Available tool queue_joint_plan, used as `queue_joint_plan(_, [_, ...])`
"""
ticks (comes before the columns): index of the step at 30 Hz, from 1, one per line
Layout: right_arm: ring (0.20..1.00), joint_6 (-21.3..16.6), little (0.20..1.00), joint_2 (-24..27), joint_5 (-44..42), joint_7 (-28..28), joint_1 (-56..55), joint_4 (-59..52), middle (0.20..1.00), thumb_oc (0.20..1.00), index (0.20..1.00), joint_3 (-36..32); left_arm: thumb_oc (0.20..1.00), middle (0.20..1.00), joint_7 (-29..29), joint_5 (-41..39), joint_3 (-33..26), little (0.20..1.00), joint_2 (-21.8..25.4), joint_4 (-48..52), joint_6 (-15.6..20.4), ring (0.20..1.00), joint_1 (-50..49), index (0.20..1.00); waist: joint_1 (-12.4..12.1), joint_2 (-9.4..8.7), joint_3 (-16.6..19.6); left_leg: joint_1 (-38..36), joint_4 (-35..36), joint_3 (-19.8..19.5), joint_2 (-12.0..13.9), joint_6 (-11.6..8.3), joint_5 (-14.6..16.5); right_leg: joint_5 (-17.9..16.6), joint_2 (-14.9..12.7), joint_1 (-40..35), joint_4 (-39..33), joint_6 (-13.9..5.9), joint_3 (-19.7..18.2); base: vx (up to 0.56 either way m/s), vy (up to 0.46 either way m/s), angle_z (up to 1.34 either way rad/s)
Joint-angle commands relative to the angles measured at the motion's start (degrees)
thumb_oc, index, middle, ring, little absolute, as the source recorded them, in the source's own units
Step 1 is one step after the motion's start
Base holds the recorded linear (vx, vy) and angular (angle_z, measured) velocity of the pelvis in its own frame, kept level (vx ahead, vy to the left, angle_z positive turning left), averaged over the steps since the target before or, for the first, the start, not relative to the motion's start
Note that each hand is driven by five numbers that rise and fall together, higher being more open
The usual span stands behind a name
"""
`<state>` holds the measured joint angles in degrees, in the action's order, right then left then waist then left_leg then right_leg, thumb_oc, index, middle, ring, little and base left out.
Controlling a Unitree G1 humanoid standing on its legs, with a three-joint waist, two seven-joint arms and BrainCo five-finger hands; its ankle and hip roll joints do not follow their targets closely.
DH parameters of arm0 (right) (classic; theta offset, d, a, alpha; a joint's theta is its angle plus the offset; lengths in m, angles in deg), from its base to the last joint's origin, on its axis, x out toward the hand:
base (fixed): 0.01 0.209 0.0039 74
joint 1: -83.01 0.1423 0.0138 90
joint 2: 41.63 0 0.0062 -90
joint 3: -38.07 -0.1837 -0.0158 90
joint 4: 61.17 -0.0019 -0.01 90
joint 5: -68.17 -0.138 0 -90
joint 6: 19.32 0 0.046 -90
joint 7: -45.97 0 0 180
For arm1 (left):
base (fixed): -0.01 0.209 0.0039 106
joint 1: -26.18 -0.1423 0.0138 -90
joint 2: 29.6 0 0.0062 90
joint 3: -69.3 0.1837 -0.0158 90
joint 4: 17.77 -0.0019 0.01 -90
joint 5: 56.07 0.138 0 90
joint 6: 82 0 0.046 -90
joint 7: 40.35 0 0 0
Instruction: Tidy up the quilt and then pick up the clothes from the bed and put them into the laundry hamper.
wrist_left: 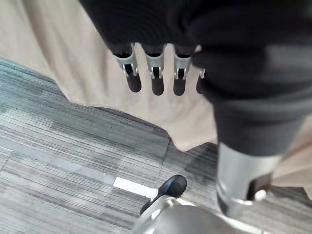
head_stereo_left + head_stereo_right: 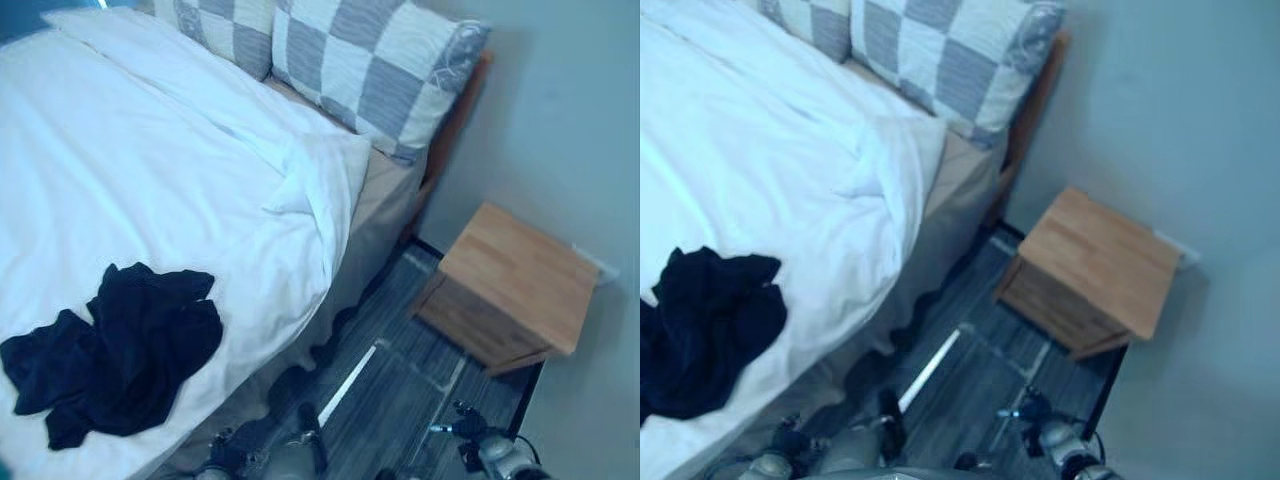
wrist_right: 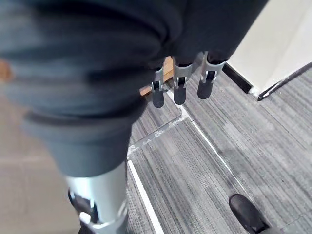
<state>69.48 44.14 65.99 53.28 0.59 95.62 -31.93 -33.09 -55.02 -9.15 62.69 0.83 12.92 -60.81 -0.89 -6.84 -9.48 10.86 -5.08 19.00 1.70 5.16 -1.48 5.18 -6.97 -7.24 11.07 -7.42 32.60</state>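
On the white quilt (image 2: 150, 170), left of the bed's edge, lies the crumpled dark clothes (image 2: 110, 350); checked pillows (image 2: 370, 60) sit beyond. Beside the bed stands a wooden nightstand (image 2: 510, 280). Left hand (image 1: 153, 78) and right hand (image 3: 180, 85) hang over the floor, fingers straight, empty.

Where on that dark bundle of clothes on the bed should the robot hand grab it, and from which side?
Probably the bunched middle of the dark clothes, where the folds stand highest above the white quilt. Come down from above on the bed's floor-side edge, the side nearest the robot. The flat sleeve-like ends trailing outward offer less to pinch. Both the left hand and the right hand hang open, empty.
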Motion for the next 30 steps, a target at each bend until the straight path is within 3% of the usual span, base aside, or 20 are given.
queue_joint_plan(1, [1.0, -1.59, 1.0, 1.5, 1.44, 0.89, 5.55, -2.0, 1.0, 1.0, 1.0, -1.65, 1.0, 1.0, 1.18, -1.1, -1.14, 1.0, 3.44, -1.69, -0.59, 1.0, 0.49, 1.0, -2.88, 1.38, -2.47, -9.88, 7.99, -4.13, 2.18, -6.17, 2.41, -7.61, -6.54, 10.92, 9.81, -7.55, -8.3, 0.11, -0.016, 0.79])
queue_joint_plan(5, [1.0, -1.81, 1.0, 2.58, 1.21, 2.02, 6.28, -2.72, 1.0, 1.0, 1.0, -2.82, 1.0, 1.0, 1.42, -1.31, -2.23, 1.0, 4.68, -2.19, -0.55, 1.0, -0.38, 1.0, -2.87, 1.48, -2.63, -11.46, 9.0, -6.67, 2.77, -6.61, 2.39, -8.19, -6.32, 12.83, 11.78, -7.58, -10.39, 0.11, -0.064, 0.79])
queue_joint_plan(7, [1.0, -2.31, 1.0, 5.13, 1.36, 3.38, 7.88, -4.46, 1.0, 1.0, 1.0, -3.94, 1.0, 1.0, 1.61, -1.3, -2.67, 1.0, 5.85, -2.41, -0.31, 1.0, -0.88, 1.0, -3.17, 0.94, -2.5, -11.51, 9.31, -9.21, 2.92, -7.43, 2.17, -7.67, -6.84, 12.16, 8.42, -7.58, -10.77, 0.19, -0.22, 0.79])
queue_joint_plan(8, [1.0, -3.25, 1.0, 10.9, 3.78, 5.67, 10.82, -12.78, 1.0, 1.0, 1.0, -3.58, 1.0, 1.0, 2.51, -1.79, -3.87, 1.0, 7.18, -2.11, 0.71, 1.0, -1.92, 1.0, -2.94, 0.08, -2.58, -11.22, 9.33, -13.35, 3.79, -9.24, 2.41, -5.41, -7.74, 11.4, 0.15, -5.92, -15.22, 0.16, -0.217, 1.19])
queue_joint_plan(9, [1.0, -3.2, 1.0, 10.92, 3.79, 5.66, 10.81, -12.84, 1.0, 1.0, 1.0, -3.59, 1.0, 1.0, 2.52, -1.78, -3.88, 1.0, 7.15, -2.11, 0.71, 1.0, -1.91, 1.0, -2.83, 0.14, -2.43, -10.98, 9.37, -13.46, 3.85, -9.25, 2.23, -5.68, -7.65, 11.44, -0.16, -5.87, -15.07, 0.27, -0.3, 1.31])
queue_joint_plan(10, [1.0, -3.35, 1.0, 12.92, 5.49, 6.18, 11.54, -15.73, 1.0, 1.0, 1.0, -3.04, 1.0, 1.0, 2.74, -2.19, -4.08, 1.0, 6.99, -2.02, 1.01, 1.0, -1.89, 1.0, -2.29, -0.04, -2.6, -11.29, 9.37, -15.06, 4.07, -9.81, 2.71, -5.46, -7.51, 11.7, -3.36, -5.71, -18.98, 0.32, -0.32, 1.06])
queue_joint_plan(11, [1.0, -3.47, 1.0, 17.75, 8.56, 6.8, 11.59, -22.06, 1.0, 1.0, 1.0, -3.36, 1.0, 1.0, 3.31, -2.17, -4.08, 1.0, 6.84, -1.88, 1.43, 1.0, -1.17, 1.0, -0.19, -0.31, -2.94, -11.71, 9.54, -20.5, 4.72, -10.9, 3.86, -6.02, -6.69, 13.08, -8.35, -6.01, -31.15, 0.42, -0.404, 0.94])
queue_joint_plan(12, [1.0, -3.15, 1.0, 20.34, 9.62, 6.89, 11.48, -23.92, 1.0, 1.0, 1.0, -4.0, 1.0, 1.0, 3.43, -1.96, -4.55, 1.0, 7.02, -2.13, 1.09, 1.0, -1.3, 1.0, 0.27, -0.55, -3.02, -11.59, 9.47, -22.17, 5.2, -11.35, 4.09, -6.76, -6.99, 13.95, -9.51, -6.19, -34.48, 0.32, -0.323, 1.24])
queue_joint_plan(15, [1.0, -2.96, 1.0, 23.15, 12.68, 8.11, 13.77, -28.76, 1.0, 1.0, 1.0, -4.55, 1.0, 1.0, 3.69, -0.71, -4.34, 1.0, 6.99, -1.96, 1.84, 1.0, -2.23, 1.0, 0.22, -1.38, -2.55, -12.02, 9.38, -24.25, 5.03, -11.61, 5.03, -6.83, -7.58, 12.49, -10.89, -6.19, -33.97, 0.17, -0.195, 1.52])
queue_joint_plan(19, [1.0, -3.66, 1.0, 26.1, 15.67, 9.38, 19.7, -35.76, 1.0, 1.0, 1.0, -3.29, 1.0, 1.0, 4.43, -1.86, -5.07, 1.0, 5.21, -0.9, 2.21, 1.0, -4.18, 1.0, 0.01, -0.51, -2.29, -11.4, 9.5, -25.75, 7.15, -12.74, 4.33, -7.82, -5.92, 12.19, -12.86, -5.95, -32.63, 0.16, -0.261, 0.4])
queue_joint_plan(21, [1.0, -5.6, 1.0, 26.75, 15.94, 11.03, 29.49, -39.76, 1.0, 1.0, 1.0, 1.27, 1.0, 1.0, 4.97, -3.58, -4.78, 1.0, 3.22, 0.19, 3.27, 1.0, -6.5, 1.0, -2.51, 0.64, -2.59, -9.0, 10.08, -25.99, 10.63, -15.61, 2.07, -7.33, -4.02, 12.24, -15.87, -5.44, -29.85, 0.12, -0.335, 0.01])
queue_joint_plan(25, [1.0, -6.78, 1.0, 27.84, 16.05, 11.91, 38.88, -39.75, 1.0, 1.0, 1.0, 6.35, 1.0, 1.0, 4.84, -2.9, -2.56, 1.0, 1.88, 0.3, 3.73, 1.0, -6.62, 1.0, -3.89, 1.81, -3.51, -5.42, 10.08, -27.06, 12.52, -17.45, -0.83, -5.92, -2.13, 13.74, -16.07, -4.71, -27.77, -0.01, -0.144, 0.05])
queue_joint_plan(26, [1.0, -6.45, 1.0, 29.61, 15.18, 12.2, 42.69, -39.3, 1.0, 1.0, 1.0, 7.82, 1.0, 1.0, 4.79, -2.29, -0.97, 1.0, 1.16, 0.29, 3.49, 1.0, -6.26, 1.0, -3.72, 2.11, -4.34, -3.54, 10.08, -24.07, 11.92, -16.43, -2.11, -5.37, -2.51, 14.08, -16.07, -4.14, -25.83, -0.02, -0.041, 0.23])
queue_joint_plan(27, [1.0, -6.47, 1.0, 29.66, 15.13, 12.21, 42.86, -39.2, 1.0, 1.0, 1.0, 7.96, 1.0, 1.0, 4.81, -2.28, -1.01, 1.0, 1.07, 0.29, 3.47, 1.0, -6.21, 1.0, -3.61, 2.15, -4.37, -3.5, 10.08, -24.11, 11.85, -16.4, -2.11, -5.32, -2.58, 14.07, -16.07, -4.17, -25.77, -0.14, -0.158, 0.66])
queue_joint_plan(28, [1.0, -5.76, 1.0, 30.69, 15.6, 12.74, 46.31, -39.03, 1.0, 1.0, 1.0, 9.97, 1.0, 1.0, 4.72, -3.32, -0.9, 1.0, 0.84, 1.14, 3.2, 1.0, -5.2, 1.0, -2.86, 1.75, -6.21, -2.52, 3.99, -15.41, 9.24, -13.74, 1.5, -5.08, -3.57, 14.17, -16.07, -2.92, -22.98, -0.13, -0.115, 0.79])
queue_joint_plan(29, [1.0, -5.78, 1.0, 30.67, 15.59, 12.75, 46.48, -38.95, 1.0, 1.0, 1.0, 10.04, 1.0, 1.0, 4.72, -3.32, -0.96, 1.0, 0.82, 1.14, 3.18, 1.0, -5.12, 1.0, -2.78, 1.7, -6.17, -2.12, 3.68, -15.46, 9.14, -13.68, 1.48, -5.25, -3.67, 14.41, -16.07, -2.94, -22.99, -0.22, -0.167, 1.11])
queue_joint_plan(30, [1.0, -4.97, 1.0, 31.36, 15.82, 13.14, 49.4, -37.78, 1.0, 1.0, 1.0, 10.83, 1.0, 1.0, 4.56, -4.1, -1.36, 1.0, 0.79, 1.79, 3.16, 1.0, -4.75, 1.0, -2.81, 2.23, -7.13, 1.29, -0.29, -12.09, 6.51, -13.21, 1.73, -5.45, -3.3, 15.34, -16.07, -2.14, -22.2, -0.1, -0.046, 0.88])
